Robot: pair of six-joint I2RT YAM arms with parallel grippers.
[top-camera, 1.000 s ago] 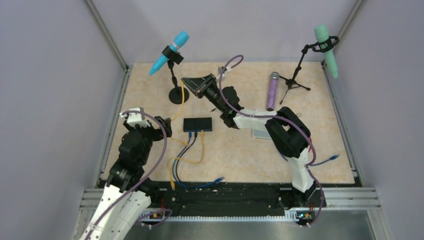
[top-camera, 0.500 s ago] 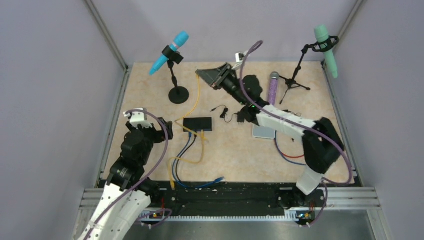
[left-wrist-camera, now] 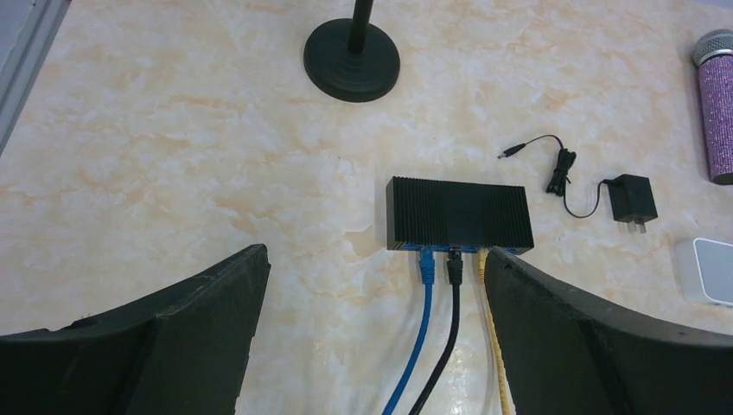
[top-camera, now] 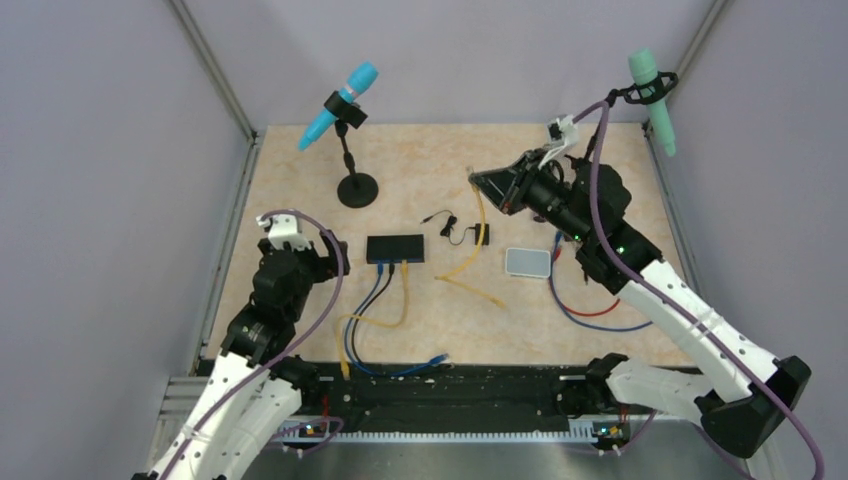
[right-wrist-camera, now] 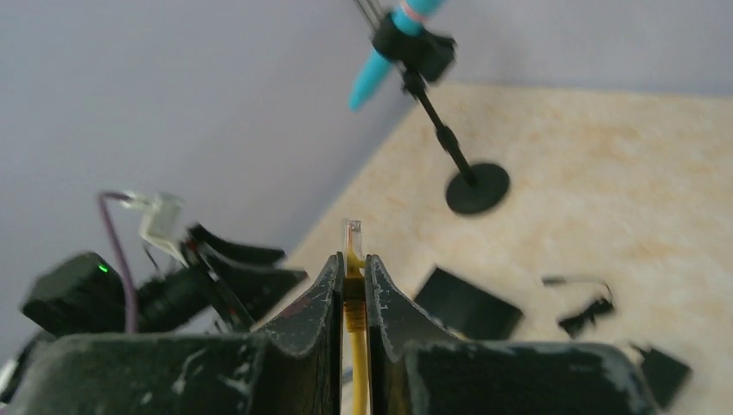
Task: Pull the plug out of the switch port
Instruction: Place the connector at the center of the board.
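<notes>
The right fingers (right-wrist-camera: 320,303) are further right than before, clamped on the freed yellow plug (right-wrist-camera: 352,235), well apart from the switch (left-wrist-camera: 458,213), which lies just ahead of the spread left fingers (left-wrist-camera: 173,346); the pull looks done.

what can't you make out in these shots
- Left wrist: the switch sockets are seen too steeply to count. The plugged-in yellow cable is partly behind a finger of the left gripper.
- Left wrist: the purple microphone and grey pad are cut off by the right edge.
- Right wrist: the yellow plug shows only its tip, because the right gripper covers the rest. The switch is blurred.
- Top: the sockets are too small.
</notes>
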